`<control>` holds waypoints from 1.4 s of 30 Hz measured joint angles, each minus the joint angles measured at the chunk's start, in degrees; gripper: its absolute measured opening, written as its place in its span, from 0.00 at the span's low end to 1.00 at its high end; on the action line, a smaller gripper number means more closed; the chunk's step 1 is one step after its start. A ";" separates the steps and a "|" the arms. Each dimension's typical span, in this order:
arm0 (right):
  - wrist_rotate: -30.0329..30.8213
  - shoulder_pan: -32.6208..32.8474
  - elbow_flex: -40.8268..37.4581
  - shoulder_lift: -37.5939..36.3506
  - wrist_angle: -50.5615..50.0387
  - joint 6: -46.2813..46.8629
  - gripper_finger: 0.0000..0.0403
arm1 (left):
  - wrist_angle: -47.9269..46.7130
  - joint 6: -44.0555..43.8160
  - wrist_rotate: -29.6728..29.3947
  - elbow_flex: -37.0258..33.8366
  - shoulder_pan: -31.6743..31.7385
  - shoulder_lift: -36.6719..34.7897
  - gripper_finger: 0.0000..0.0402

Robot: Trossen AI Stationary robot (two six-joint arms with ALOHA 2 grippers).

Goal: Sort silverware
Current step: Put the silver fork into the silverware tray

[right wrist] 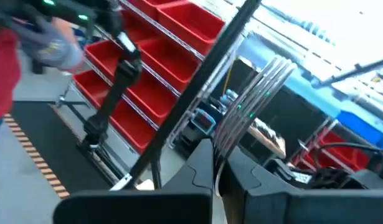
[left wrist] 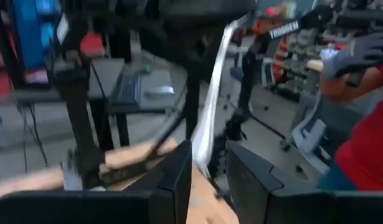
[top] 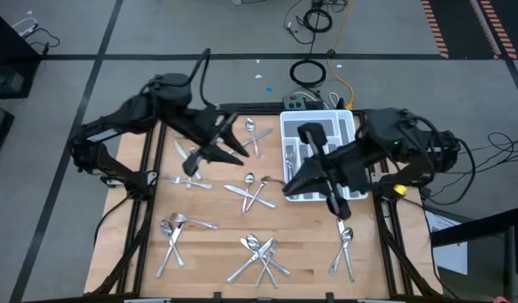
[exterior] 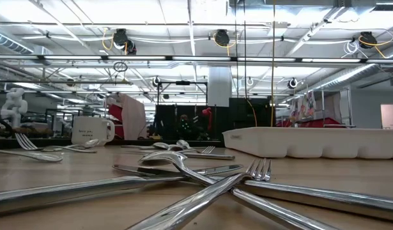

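Observation:
Silverware lies in loose heaps on the wooden table: forks and spoons, a crossed pile, a pair, and more at mid-table. My left gripper hovers over the table's far left part, part open near a flat silver piece. My right gripper hangs in front of the white divided tray, shut on a fork. In the low view, neither gripper shows. My left gripper has a flat silver strip in front of its two parted fingers. The strip stands up past the fingertips, lifted clear of the table; knife or handle, I cannot tell. My right gripper pinches the fork's handle between its two fingers. The tines stick out beyond the fingertips, and the fork is lifted clear.
A white mug stands at the table's far left. The tray holds some pieces in its compartments. A person in red with a grey glove stands beyond the table. Cables and a box lie behind the far edge.

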 joint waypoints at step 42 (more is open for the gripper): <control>13.80 -6.32 -0.02 1.86 0.22 11.11 0.02 | 9.47 3.38 -19.37 -7.50 -0.14 -0.07 0.01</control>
